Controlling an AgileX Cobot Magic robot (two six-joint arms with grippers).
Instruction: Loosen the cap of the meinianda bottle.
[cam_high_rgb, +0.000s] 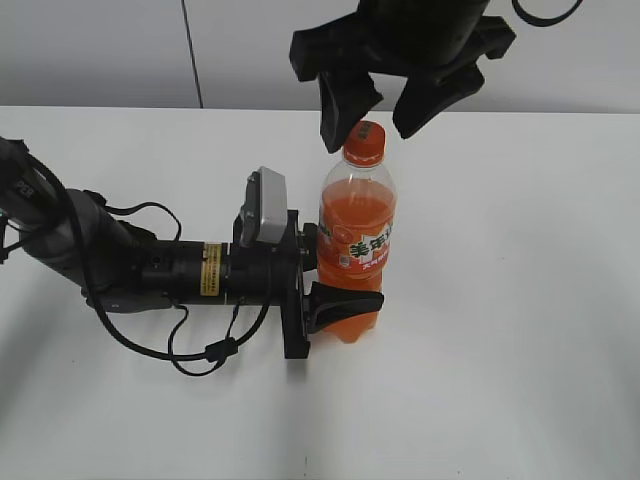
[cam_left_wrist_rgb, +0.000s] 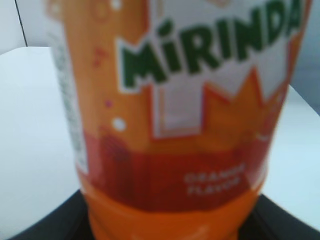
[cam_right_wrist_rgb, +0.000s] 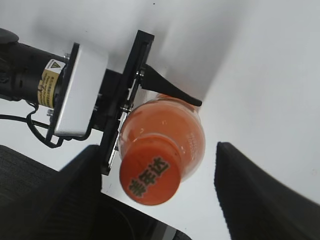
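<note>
The main risk is a bad bite on the cap (cam_high_rgb: 365, 140). The right tool (cam_high_rgb: 388, 112) hangs released above the bottle (cam_high_rgb: 357, 250), its two dark fingers (cam_high_rgb: 345, 108) spread wide. In the right wrist view the cap (cam_right_wrist_rgb: 150, 175) sits nearer one finger (cam_right_wrist_rgb: 75, 195) than the other (cam_right_wrist_rgb: 260, 195), so the tool does not look centred. If it comes down like this, one finger may land on the cap's top or push the neck sideways instead of closing on the ribbed sides. A sideways push could tilt the bottle in the lower grip or slide it across the white counter (cam_high_rgb: 520, 330).

The second risk is spin. The left tool (cam_high_rgb: 335, 300) lies low on the counter and grasps the bottle around its lower body, below the label. The left wrist view is filled by the blurred label (cam_left_wrist_rgb: 200, 100), with dark finger edges at the bottom corners, so the bottle is close against that tool. The plastic is smooth and rounded there; if the grip is too soft, a twist at the top would likely turn the whole bottle, not the cap. Too hard a squeeze might dent the body and push drink up once the seal breaks.

The bottle stands upright near the middle of the counter. Its cap lies just below the right tool, between the finger tips and apparently touching neither.
</note>
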